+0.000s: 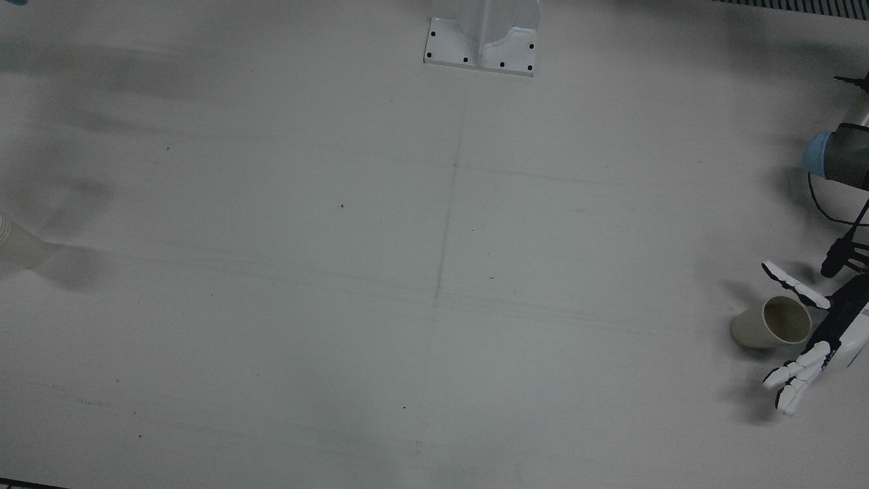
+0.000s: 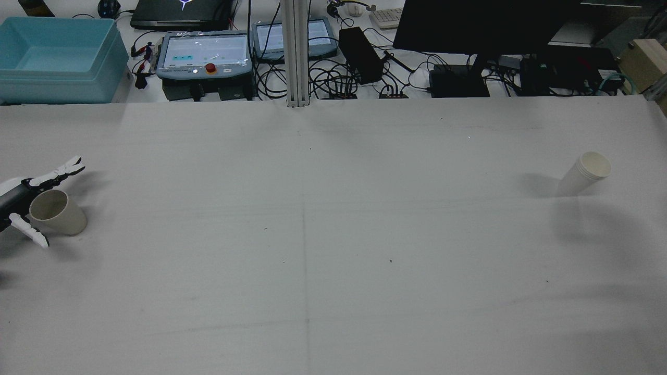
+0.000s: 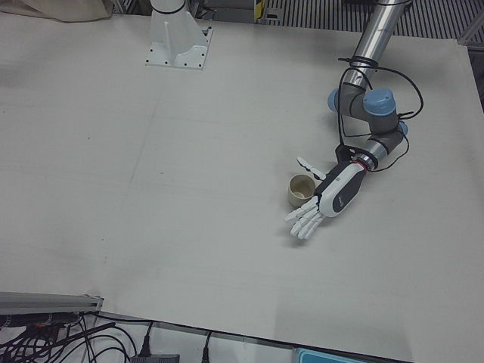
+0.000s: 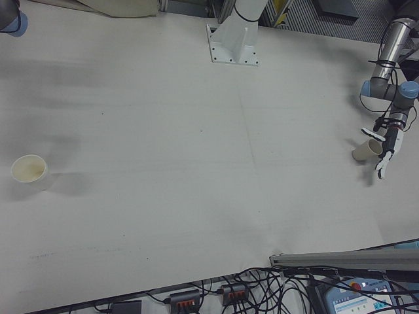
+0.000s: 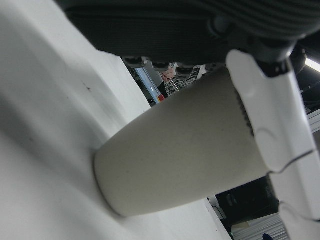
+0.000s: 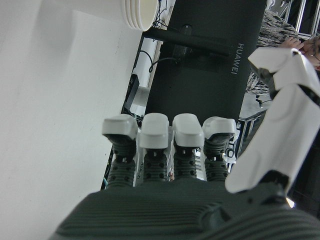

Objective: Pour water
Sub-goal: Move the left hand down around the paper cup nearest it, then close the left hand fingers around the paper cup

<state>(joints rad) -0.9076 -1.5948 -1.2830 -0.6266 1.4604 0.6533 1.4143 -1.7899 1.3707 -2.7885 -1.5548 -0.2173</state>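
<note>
The beige cup (image 1: 774, 324) is seen standing upright on the desk (image 1: 434, 272), on the robot's left side. The left robot hand (image 1: 811, 333) is spread open around it, with one finger (image 1: 794, 284) on one side and the others (image 1: 796, 377) on the opposite side; in the front view a gap is visible between the cup and the fingers, while in the left hand view a finger (image 5: 270, 125) lies close against the cup wall, so contact cannot be told for certain. The cup's inside is seen as pale and bare in the front view (image 3: 302, 189); whether water is in it cannot be told.

A white cup (image 2: 583, 177) is seen well apart, near the opposite edge of the desk. It appears as a stack of cups by its ringed rim (image 6: 137, 15). Its inside (image 4: 28, 169) looks pale, and its contents cannot be told.

The right robot hand (image 6: 200, 150) is shown only in its own view, fingers held apart and nothing held.

A wide stretch of bare desk lies between the two cups.
</note>
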